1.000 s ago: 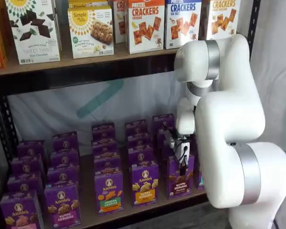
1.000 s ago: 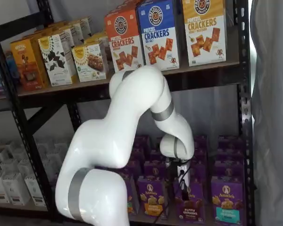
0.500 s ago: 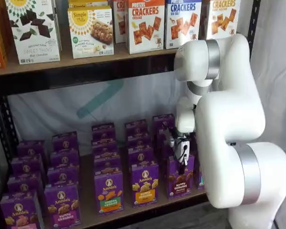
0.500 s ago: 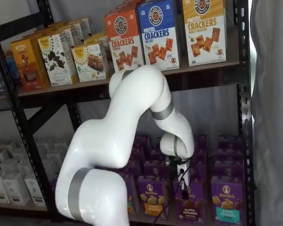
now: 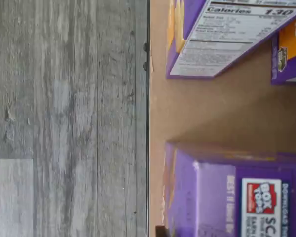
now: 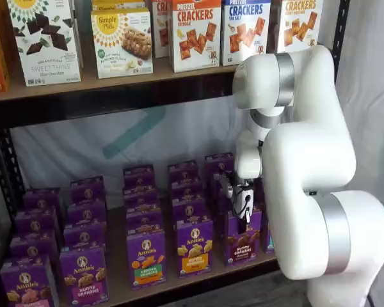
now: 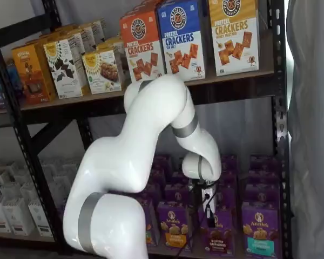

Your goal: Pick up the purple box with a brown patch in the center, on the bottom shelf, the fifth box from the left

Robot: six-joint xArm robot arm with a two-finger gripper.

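The purple box with brown bunny cookies stands upright at the front of its row on the bottom shelf. It shows in both shelf views. My gripper hangs straight down over the box's top, with a cable beside it. In a shelf view the black fingers overlap the box's upper edge, seen side-on, so no gap can be judged. In the wrist view a purple carton top with a "Box Tops" label lies close below the camera on the brown board.
A purple carton with yellow-orange crackers stands just left of the box and a green-strip carton just right. More purple cartons fill the rows behind. Cracker boxes line the upper shelf. The rack's black front edge borders grey floor.
The wrist has shifted only slightly above the purple box. The box stands in the same place on the shelf.
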